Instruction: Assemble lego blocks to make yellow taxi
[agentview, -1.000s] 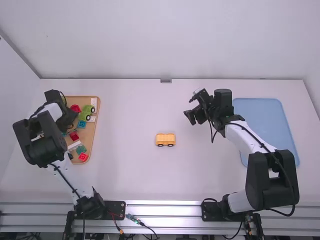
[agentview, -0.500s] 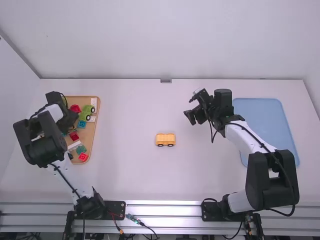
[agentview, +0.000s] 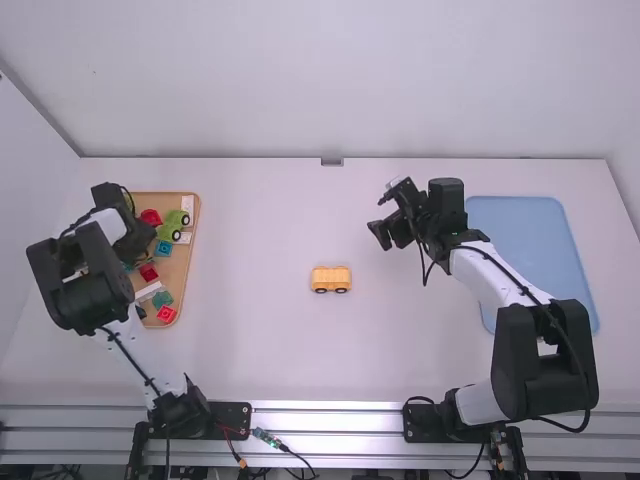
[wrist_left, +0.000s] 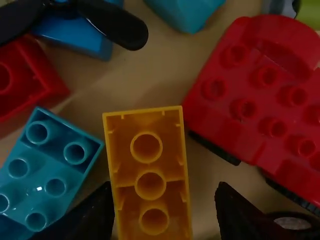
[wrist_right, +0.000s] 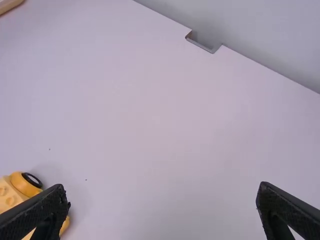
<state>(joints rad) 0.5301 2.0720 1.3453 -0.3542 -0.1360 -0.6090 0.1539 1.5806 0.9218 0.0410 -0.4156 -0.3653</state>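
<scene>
While left tool (agentview: 140, 238) and right tool (agentview: 385, 218) gape apart | white table (agentview: 255, 340) bears blue tray (agentview: 530, 240) | pale wall (agentview: 330, 80) behind

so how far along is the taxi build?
Done so far, it seems: the yellow wheeled base stands on the table. In hand: nothing clamped yet; the left gripper is open, a yellow brick, hollow side up, between its fingers in the parts tray. Left: probably grip that brick, turn it over, stack it on the base. Right gripper is open and empty.
</scene>
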